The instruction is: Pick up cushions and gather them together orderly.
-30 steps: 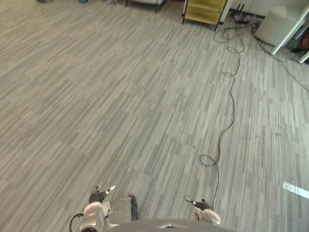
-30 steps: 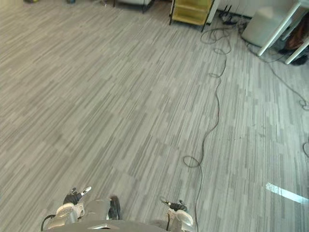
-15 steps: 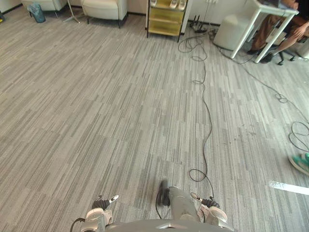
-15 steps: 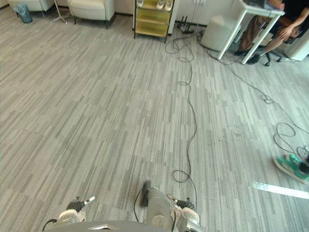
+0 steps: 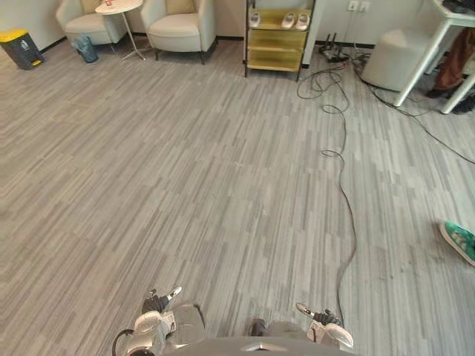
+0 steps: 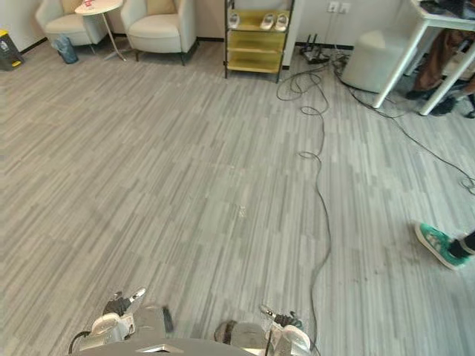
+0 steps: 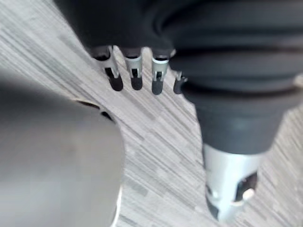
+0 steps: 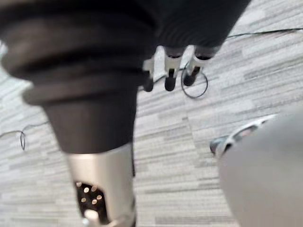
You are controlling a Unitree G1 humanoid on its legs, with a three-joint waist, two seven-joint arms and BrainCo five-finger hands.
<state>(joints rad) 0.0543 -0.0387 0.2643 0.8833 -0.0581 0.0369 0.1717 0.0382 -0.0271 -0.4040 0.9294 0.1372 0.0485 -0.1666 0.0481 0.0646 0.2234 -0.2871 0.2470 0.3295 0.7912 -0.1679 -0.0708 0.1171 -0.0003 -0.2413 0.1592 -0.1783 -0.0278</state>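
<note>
Left eye view has the left robot hand (image 5: 156, 302) low at the near edge, above the grey striped floor (image 5: 185, 185), and the right robot hand (image 5: 319, 317) level with it on the other side. In its own wrist view the left robot hand hangs released, its fingers (image 7: 135, 78) straight and pointing down at the floor with nothing between them and the thumb (image 7: 232, 189). The right robot hand is released too, its fingers (image 8: 169, 80) loose over the floor and its thumb (image 8: 102, 189) held apart from them, grasping nothing. Far ahead of the left robot hand, against the back wall, stand two pale armchairs. A tan cushion (image 5: 180, 6) leans on the back of the nearer armchair (image 5: 178, 26), and a second cushion (image 5: 92, 4) sits in the farther armchair (image 5: 80, 21); both are well apart from either hand. A small round table (image 5: 119, 7) stands between the armchairs. Beside the nearer armchair, further toward the right robot hand's side, is a yellow shelf (image 5: 276, 52) with shoes on it. A person's green shoe (image 5: 460, 241) rests on the floor out beyond the right robot hand.
</note>
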